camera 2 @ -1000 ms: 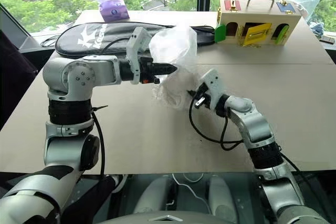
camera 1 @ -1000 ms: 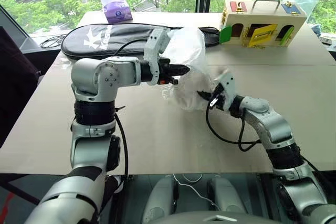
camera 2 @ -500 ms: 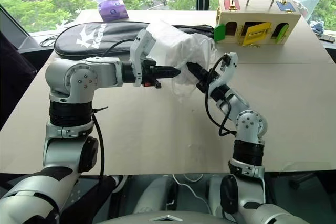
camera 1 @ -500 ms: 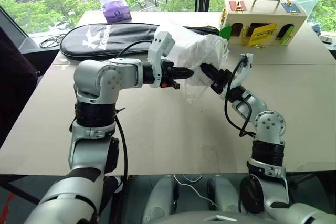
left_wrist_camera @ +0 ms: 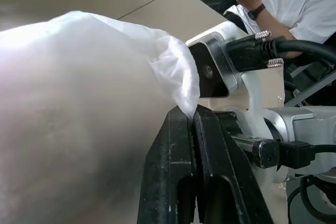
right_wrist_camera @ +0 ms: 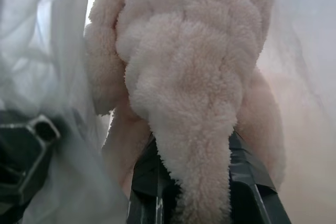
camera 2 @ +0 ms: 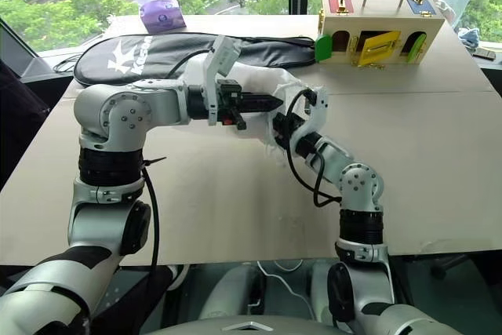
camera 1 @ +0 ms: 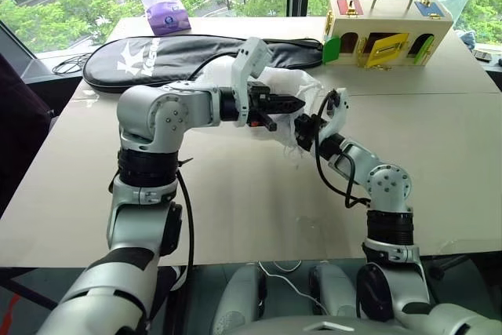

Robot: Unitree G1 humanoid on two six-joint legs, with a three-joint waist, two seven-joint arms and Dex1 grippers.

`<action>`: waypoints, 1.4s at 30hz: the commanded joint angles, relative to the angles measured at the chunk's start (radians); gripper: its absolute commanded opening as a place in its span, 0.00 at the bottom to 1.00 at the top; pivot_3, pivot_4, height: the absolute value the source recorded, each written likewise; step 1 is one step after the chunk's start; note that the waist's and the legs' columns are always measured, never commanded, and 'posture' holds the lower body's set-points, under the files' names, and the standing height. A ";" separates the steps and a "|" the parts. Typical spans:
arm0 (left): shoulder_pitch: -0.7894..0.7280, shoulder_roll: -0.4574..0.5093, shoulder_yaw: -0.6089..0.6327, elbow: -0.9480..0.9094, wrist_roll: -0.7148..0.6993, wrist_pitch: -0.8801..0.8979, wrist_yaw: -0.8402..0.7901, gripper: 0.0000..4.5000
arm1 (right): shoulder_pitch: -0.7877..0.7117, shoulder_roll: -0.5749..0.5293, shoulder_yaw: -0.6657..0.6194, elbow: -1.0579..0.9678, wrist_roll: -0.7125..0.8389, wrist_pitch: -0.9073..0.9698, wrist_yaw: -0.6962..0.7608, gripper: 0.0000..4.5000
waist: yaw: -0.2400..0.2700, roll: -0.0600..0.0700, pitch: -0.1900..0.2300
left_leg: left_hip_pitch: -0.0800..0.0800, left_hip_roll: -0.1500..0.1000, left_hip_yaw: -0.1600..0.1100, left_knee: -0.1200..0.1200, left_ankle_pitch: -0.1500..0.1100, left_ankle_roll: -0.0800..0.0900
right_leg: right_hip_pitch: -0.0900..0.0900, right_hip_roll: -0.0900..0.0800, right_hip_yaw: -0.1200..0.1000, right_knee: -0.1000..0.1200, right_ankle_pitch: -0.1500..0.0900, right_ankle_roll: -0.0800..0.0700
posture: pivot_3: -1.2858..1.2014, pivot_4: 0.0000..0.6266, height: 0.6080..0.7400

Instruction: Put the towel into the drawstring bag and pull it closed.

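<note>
The drawstring bag (camera 1: 292, 84) is thin translucent white fabric, held up above the table between both arms. My left gripper (left_wrist_camera: 191, 116) is shut on a fold of the bag's edge, pointing across toward the right arm. My right gripper (right_wrist_camera: 202, 179) is shut on the towel (right_wrist_camera: 184, 66), a fluffy off-white wad standing up between its black fingers (right_wrist_camera: 252, 187). Sheer bag fabric (right_wrist_camera: 47, 56) surrounds the towel on both sides. In the head views the right gripper (camera 1: 304, 132) is pressed into the bag just below the left gripper (camera 1: 296, 103).
A long black racket cover (camera 1: 172, 56) lies behind the bag, with a purple-printed packet (camera 1: 165, 12) beyond it. A wooden box with coloured doors (camera 1: 388, 33) stands at the back right. A seated person (left_wrist_camera: 283, 3) is beside the table.
My right gripper has risen, swung left and rolled over, carrying the towel into the bag. The bag has gone from hanging down to bunched between the two grippers. The left gripper shifted slightly right.
</note>
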 commanded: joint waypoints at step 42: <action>0.105 0.171 0.016 0.000 -0.084 -0.135 -0.225 0.00 | -0.083 -0.563 0.362 0.576 -0.937 -1.259 0.361 0.83 | 0.008 -0.005 0.006 | 0.001 0.002 0.002 0.001 0.002 -0.004 | 0.001 0.001 0.001 -0.002 0.000 0.000 | 0.52 0.24 1.00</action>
